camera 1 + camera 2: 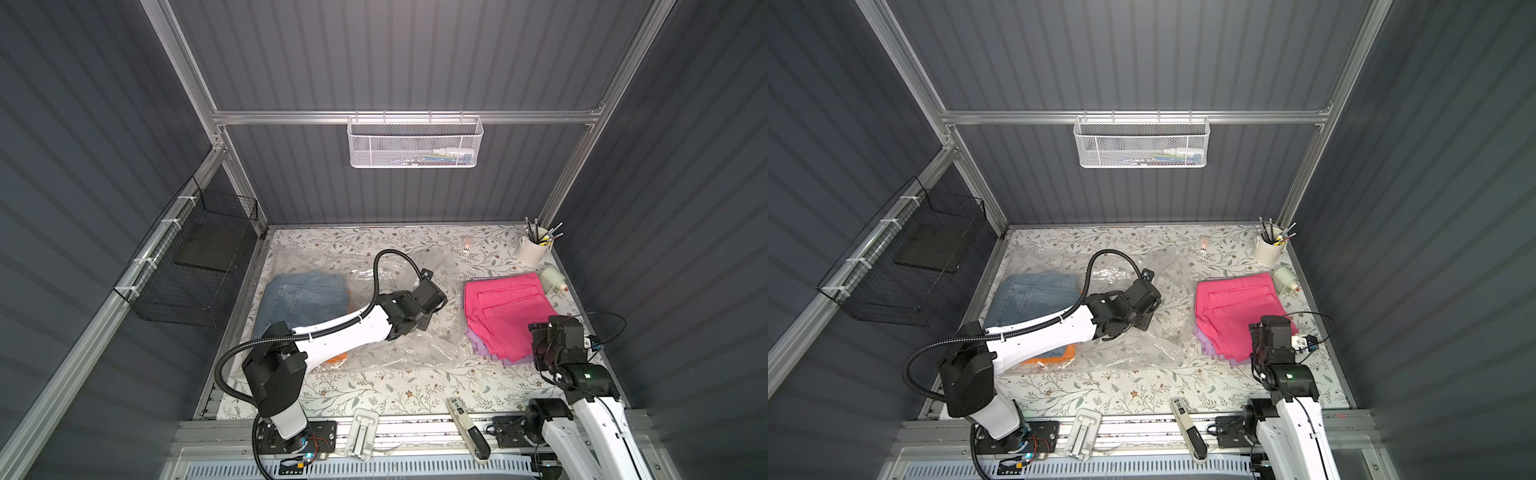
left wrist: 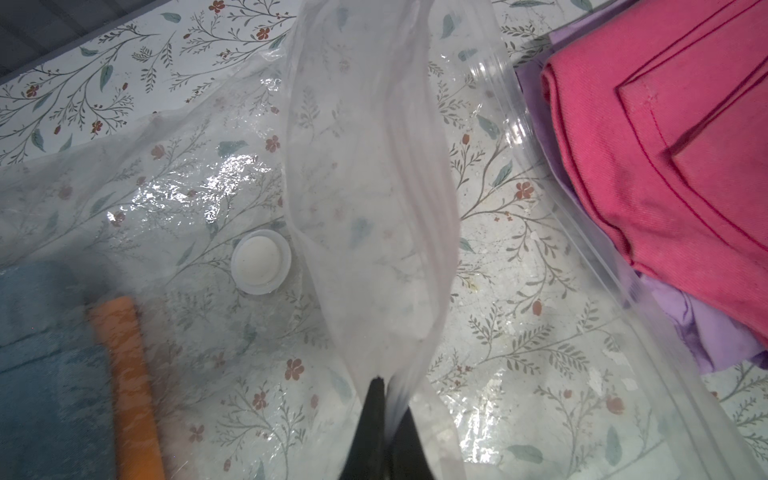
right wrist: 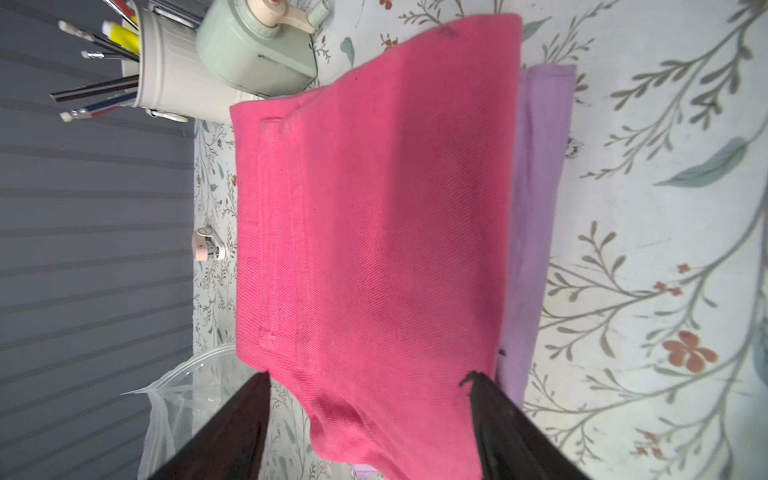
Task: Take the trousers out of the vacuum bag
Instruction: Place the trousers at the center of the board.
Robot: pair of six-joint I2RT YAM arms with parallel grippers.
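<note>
The bag (image 2: pixel 374 208) is being pinched by the left gripper (image 2: pixel 384 380); the right gripper (image 3: pixel 368 376) is being held open over the pink trousers (image 3: pixel 374 208).

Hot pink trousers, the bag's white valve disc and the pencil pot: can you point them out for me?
Hot pink trousers (image 1: pixel 507 309): a top view, middle of the upper fold.
Valve disc (image 2: pixel 261 266): left wrist view, centre of the white disc.
Pencil pot (image 1: pixel 533 251): a top view, its white outer wall.
</note>
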